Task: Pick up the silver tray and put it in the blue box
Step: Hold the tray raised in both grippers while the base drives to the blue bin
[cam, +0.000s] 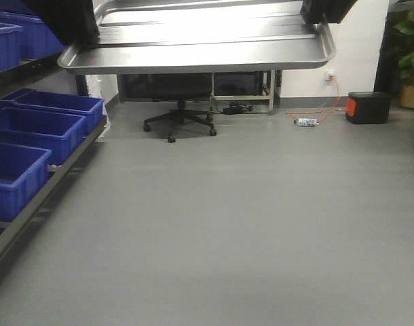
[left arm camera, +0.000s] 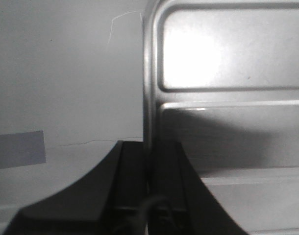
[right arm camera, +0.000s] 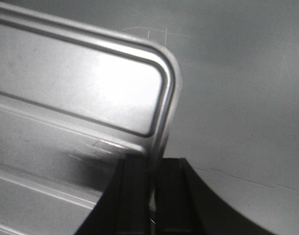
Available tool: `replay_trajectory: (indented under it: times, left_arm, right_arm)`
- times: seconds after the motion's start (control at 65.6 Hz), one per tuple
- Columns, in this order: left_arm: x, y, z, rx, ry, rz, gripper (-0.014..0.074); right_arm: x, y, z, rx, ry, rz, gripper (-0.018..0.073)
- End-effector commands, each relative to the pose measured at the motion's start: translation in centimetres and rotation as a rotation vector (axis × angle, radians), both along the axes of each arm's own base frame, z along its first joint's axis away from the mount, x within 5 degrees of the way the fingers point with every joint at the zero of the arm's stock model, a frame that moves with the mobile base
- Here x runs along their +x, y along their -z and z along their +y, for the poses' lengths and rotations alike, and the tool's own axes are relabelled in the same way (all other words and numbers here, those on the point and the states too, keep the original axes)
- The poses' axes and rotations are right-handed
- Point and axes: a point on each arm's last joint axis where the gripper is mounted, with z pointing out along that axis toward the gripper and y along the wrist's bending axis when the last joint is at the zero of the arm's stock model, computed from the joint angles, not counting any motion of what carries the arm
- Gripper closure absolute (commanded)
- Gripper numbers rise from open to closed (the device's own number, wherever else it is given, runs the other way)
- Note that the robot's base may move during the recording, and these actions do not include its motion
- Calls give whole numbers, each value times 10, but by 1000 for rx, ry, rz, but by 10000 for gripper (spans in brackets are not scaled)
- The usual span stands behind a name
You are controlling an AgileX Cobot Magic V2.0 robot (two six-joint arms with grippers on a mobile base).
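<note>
A grey floor fills most of the front view. Along the left side a metal rack runs from near to far, and several blue boxes stand on it in a row, with more on a shelf above. I cannot tell which of them is the one meant.

The silver tray is held in the air at the top of the front view, above the floor and to the right of the rack, apart from the boxes. Its long side faces the camera and it stays about level. The wrist views show its raised rim, rounded corners and the long ridges in its base.

The left gripper holds the left short end of the tray. In its wrist view the two dark fingers are closed on the rim, one at each side of it. The right gripper holds the right short end in the same way, its fingers pressed on the rim near a corner.

At the far wall a black office chair stands under a table. Far to the right are a black case with an orange patch and a green plant. A small power strip lies on the floor just left of the case, beside an orange cable.
</note>
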Motion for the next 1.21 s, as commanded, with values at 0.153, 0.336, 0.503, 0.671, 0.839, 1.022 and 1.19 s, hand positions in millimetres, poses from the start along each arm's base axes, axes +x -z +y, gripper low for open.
replay_trajectory:
  times: [0.153, 0.336, 0.503, 0.671, 0.839, 1.022, 1.19]
  left_arm:
    - [-8, -28, 2, -44, 28, -105, 701]
    - [-8, -28, 2, -44, 28, -105, 701]
    - [-8, -28, 2, -44, 28, -105, 701]
    - [-8, -28, 2, -46, 28, -103, 701]
    - [-9, -28, 2, -49, 29, -101, 701]
    - [-9, -28, 1, -51, 29, -100, 701]
    - [-9, -28, 1, -51, 29, -100, 701]
  right_arm:
    - [-5, -27, -4, 30, -27, -134, 501]
    - [-5, -27, -4, 30, -27, -134, 501]
    - [-5, -27, -4, 29, -27, -133, 501]
    - [-5, -27, -4, 29, -27, -133, 501]
    - [-5, -27, -4, 29, -26, -132, 501]
    - [-5, -27, -4, 29, -26, -132, 501]
    - [-5, -27, -4, 29, -27, -133, 501]
